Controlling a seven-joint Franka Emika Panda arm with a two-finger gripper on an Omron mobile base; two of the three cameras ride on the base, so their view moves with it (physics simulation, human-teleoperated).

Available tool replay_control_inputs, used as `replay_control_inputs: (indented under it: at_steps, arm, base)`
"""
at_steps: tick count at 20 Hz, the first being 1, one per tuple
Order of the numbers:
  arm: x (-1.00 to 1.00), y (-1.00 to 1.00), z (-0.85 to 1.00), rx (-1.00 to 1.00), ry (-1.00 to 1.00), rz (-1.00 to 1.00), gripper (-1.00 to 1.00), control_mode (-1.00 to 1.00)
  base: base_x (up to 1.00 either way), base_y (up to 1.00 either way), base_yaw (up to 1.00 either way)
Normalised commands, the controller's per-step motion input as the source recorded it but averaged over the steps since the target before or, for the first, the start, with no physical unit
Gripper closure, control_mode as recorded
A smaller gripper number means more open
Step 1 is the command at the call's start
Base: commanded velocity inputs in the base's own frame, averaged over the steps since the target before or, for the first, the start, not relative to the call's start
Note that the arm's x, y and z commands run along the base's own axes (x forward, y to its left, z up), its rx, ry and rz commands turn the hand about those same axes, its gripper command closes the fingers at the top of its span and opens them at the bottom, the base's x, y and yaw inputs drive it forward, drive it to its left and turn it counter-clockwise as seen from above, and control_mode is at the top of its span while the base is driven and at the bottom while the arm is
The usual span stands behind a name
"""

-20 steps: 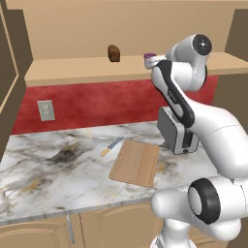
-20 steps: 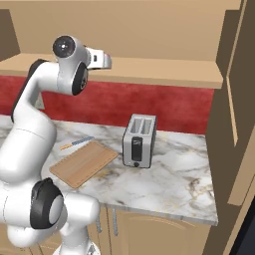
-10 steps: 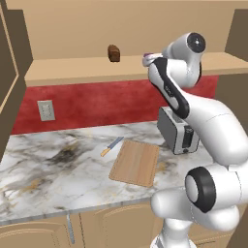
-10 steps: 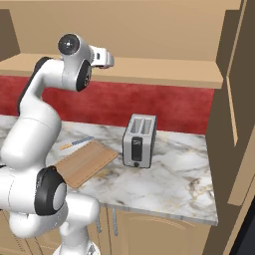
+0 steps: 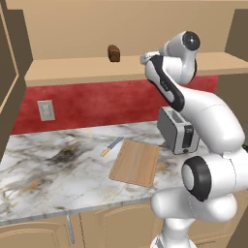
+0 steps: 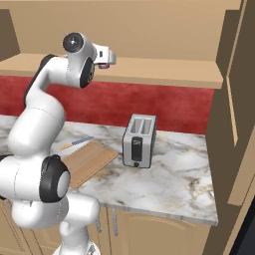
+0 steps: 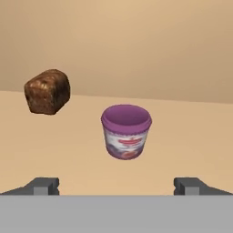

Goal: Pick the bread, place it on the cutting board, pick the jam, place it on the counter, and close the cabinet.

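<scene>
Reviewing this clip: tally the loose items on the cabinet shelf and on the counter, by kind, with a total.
Bread: 1, on the shelf
Jam: 1, on the shelf
Cutting board: 1, on the counter
Toaster: 1, on the counter
Knife: 1, on the counter
Total: 5

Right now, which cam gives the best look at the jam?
Hand view: the jam sits centred and unobstructed on the shelf, lid and label clear, bread beside it. In the right base view only a purple sliver shows behind the hand; the left base view gives no clear look.
</scene>
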Motion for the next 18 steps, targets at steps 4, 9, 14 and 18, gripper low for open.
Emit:
replay_control_inputs:
  at_steps: [4, 9, 14, 18]
  arm:
    - [0.31, 0.0, 0.0, 0.0, 0.0, 0.0, -1.0, -1.0]
    - [0.22, 0.0, 0.0, 0.0, 0.0, 0.0, -1.0, -1.0]
    - [0.17, 0.0, 0.0, 0.0, 0.0, 0.0, -1.0, -1.0]
    - [0.15, 0.0, 0.0, 0.0, 0.0, 0.0, -1.0, -1.0]
  base:
    - [0.0, 0.0, 0.0]
    - [0.0, 0.0, 0.0]
    - [0.0, 0.0, 0.0]
    - [0.0, 0.0, 0.0]
